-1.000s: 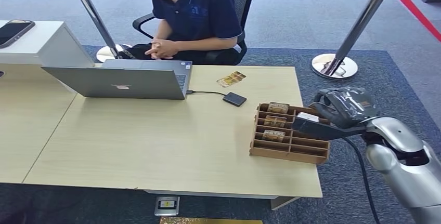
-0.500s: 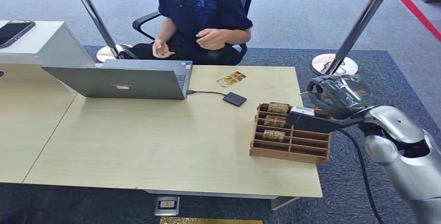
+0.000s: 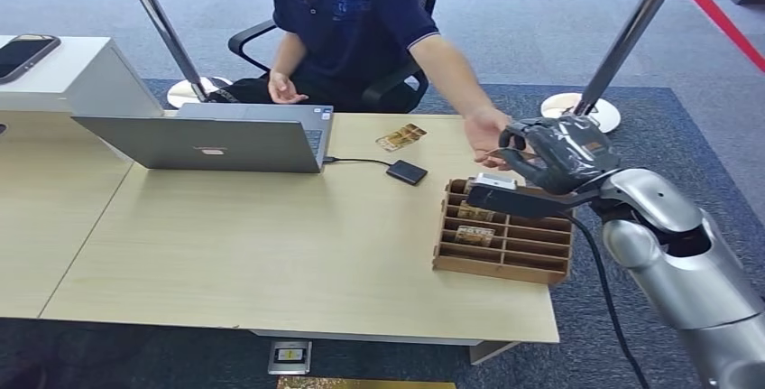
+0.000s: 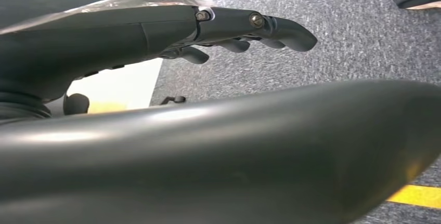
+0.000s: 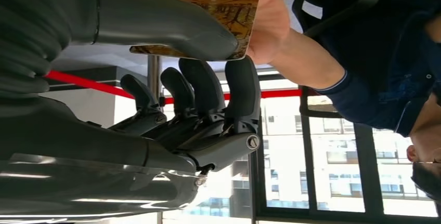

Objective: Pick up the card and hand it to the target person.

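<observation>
Right hand (image 5: 171, 104) pinching card (image 5: 229, 11), person's hand (image 3: 487, 127) apparently touching it, above wooden organizer (image 3: 502, 243) beside laptop (image 3: 212, 141).

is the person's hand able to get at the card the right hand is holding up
Probably yes: the person's hand is already on the card, which the right hand pinches above the wooden organizer, with nothing between them.

The robot's right arm (image 3: 677, 254) is round, smooth and shiny silver. A black cable (image 3: 606, 299) runs beside it. Its right hand (image 3: 559, 159) is dark grey with a clear shiny plastic wrap. The left hand (image 4: 156, 31) is dark grey too, with small silver screws (image 4: 255, 20) on the fingers.
</observation>
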